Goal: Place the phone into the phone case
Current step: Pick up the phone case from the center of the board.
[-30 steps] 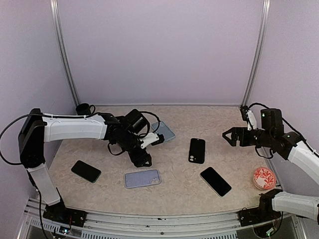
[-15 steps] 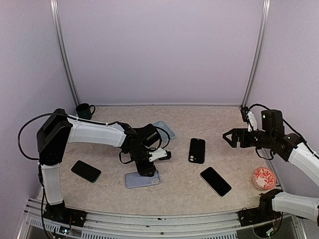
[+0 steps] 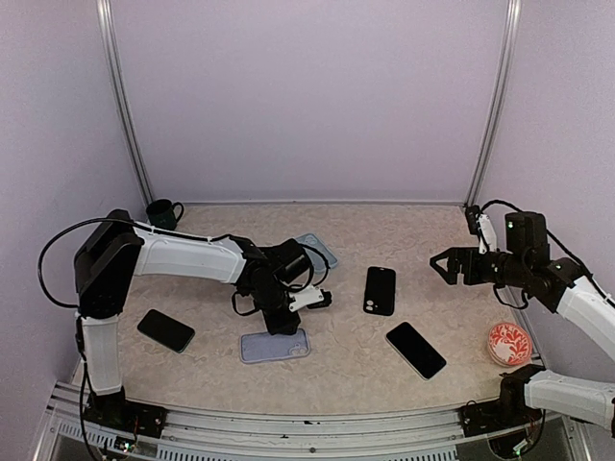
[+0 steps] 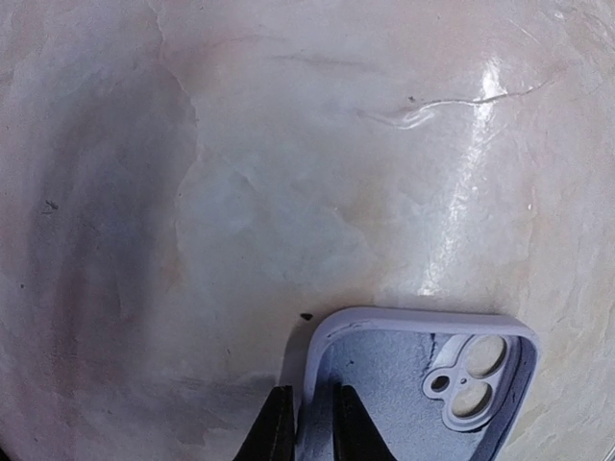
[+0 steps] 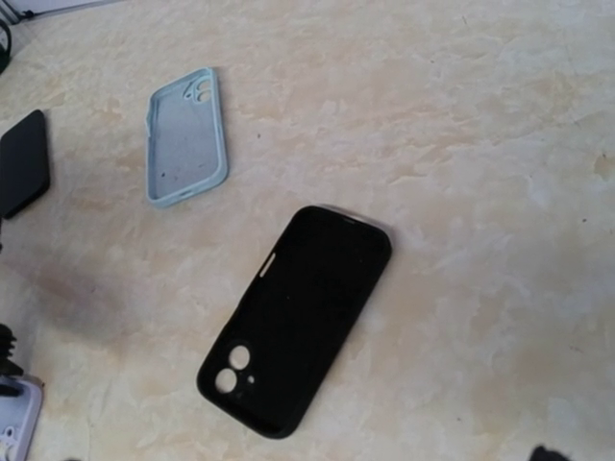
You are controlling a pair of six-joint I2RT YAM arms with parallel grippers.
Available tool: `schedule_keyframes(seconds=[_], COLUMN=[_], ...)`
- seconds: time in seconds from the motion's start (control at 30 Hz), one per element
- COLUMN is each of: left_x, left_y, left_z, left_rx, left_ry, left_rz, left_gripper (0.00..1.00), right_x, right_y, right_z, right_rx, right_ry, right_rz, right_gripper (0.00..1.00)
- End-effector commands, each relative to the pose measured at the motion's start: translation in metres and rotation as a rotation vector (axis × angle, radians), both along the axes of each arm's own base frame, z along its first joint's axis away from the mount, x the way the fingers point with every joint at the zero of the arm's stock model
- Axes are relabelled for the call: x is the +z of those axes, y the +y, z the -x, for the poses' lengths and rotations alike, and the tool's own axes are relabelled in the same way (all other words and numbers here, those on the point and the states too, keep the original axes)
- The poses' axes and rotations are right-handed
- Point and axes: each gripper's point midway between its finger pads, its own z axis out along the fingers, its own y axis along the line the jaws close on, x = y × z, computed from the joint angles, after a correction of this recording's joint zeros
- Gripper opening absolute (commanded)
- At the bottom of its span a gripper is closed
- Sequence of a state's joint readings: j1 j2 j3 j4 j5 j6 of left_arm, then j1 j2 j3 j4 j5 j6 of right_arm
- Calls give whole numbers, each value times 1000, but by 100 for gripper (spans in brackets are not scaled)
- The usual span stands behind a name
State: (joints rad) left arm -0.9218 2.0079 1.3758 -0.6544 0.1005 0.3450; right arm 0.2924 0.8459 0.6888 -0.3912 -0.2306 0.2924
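At the far left of the desk, against the back wall, stands a dark mug. Nearer the front on that side a black phone lies flat and untouched, well apart from the left gripper. The left arm reaches low toward the middle, and its gripper points down at the far long edge of the lavender case, which lies open side up near the front.

The left wrist view shows this gripper still closing on that case. One finger is outside the side wall and the other inside, with the thin wall between them, not yet pinched, close to a corner of the camera cut-out end.

Just behind the arm a light blue case lies open side up. Right of centre is a black case or phone, its two lens holes showing; I cannot tell which it is. Further right and nearer the front, a second black phone lies at a slant.

The right gripper hovers above the desk's right side, fingers spread wide, holding nothing. A red patterned bowl sits near the front right corner.
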Motion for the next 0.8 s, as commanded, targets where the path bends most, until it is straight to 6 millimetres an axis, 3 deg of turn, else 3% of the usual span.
schedule_keyframes(seconds=[0.0, 0.07, 0.23, 0.47, 0.77], left_x=[-4, -6, -12, -4, 9], left_y=[-6, -8, -7, -4, 31], left_z=[0, 0, -4, -14, -37], left_rx=[-1, 1, 37, 165, 567], left_ry=[23, 27, 27, 17, -68], left_rz=[5, 4, -15, -12, -60], left_gripper=[17, 15, 0, 0, 0], right_x=[1, 1, 2, 4, 10], right_y=[3, 3, 3, 3, 7], right_z=[2, 2, 2, 1, -1], right_rx=[15, 16, 15, 15, 24], right_ry=[-13, -16, -18, -23, -31], right_rz=[2, 1, 3, 3, -22], right_gripper=[99, 99, 99, 100, 99])
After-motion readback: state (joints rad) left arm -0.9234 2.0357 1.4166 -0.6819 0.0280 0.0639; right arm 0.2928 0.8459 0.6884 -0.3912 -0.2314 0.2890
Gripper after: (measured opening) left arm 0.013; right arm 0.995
